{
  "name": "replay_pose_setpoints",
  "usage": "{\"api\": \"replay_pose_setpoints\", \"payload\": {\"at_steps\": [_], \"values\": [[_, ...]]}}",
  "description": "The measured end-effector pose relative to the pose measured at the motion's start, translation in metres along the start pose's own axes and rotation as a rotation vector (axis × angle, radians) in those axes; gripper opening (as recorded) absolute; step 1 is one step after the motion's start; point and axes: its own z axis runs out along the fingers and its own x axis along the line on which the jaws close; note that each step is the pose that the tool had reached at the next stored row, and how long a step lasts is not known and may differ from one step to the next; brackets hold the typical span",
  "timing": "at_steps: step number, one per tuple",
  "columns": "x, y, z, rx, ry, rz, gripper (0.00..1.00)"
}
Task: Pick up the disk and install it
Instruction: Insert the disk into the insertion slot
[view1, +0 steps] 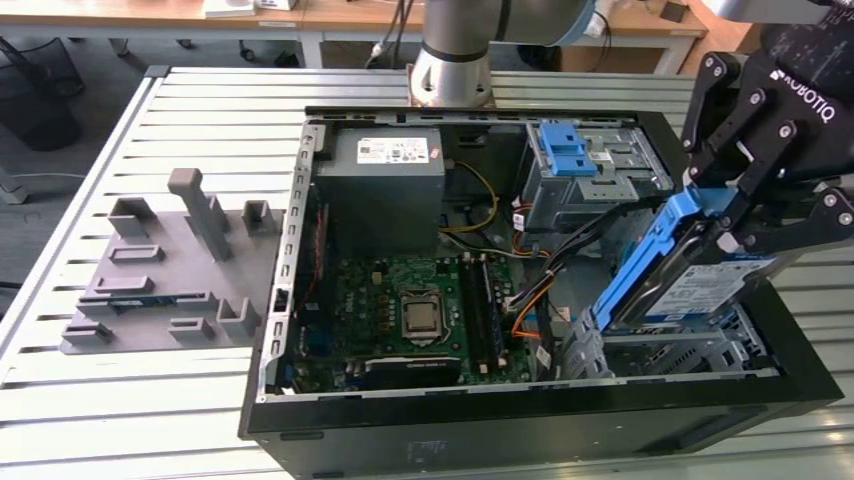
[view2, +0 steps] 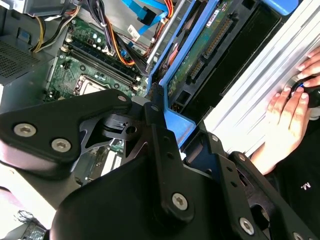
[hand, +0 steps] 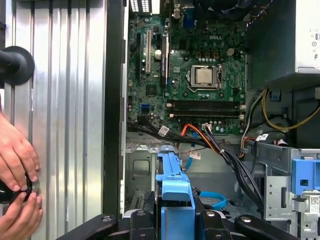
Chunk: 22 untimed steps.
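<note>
The disk (view1: 698, 288), a silver drive with a white-and-blue label in a blue bracket, hangs tilted steeply over the grey drive cage (view1: 667, 352) at the case's near corner on the exterior view's right. My gripper (view1: 722, 226) is shut on its upper end, black fingers on either side of the bracket. In the second wrist view the disk (view2: 200, 55) shows its green circuit-board side, with the gripper (view2: 165, 127) clamped on the bracket. The first wrist view shows the blue bracket (hand: 172, 190) of the disk edge-on between the fingers of the gripper (hand: 172, 220), above the case floor.
The open computer case (view1: 287, 300) holds a motherboard (view1: 400, 310), a power supply (view1: 380, 170), cables, and an upper cage with a blue-latched tray (view1: 577, 155). A grey fixture (view1: 160, 270) lies on the slatted table. A person's hands (hand: 17, 160) rest beside the case.
</note>
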Motion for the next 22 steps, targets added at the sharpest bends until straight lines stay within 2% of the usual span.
{"api": "replay_pose_setpoints", "payload": {"at_steps": [22], "values": [[0.0003,-0.0004,0.0192,0.0,-0.0001,0.0,0.36]]}}
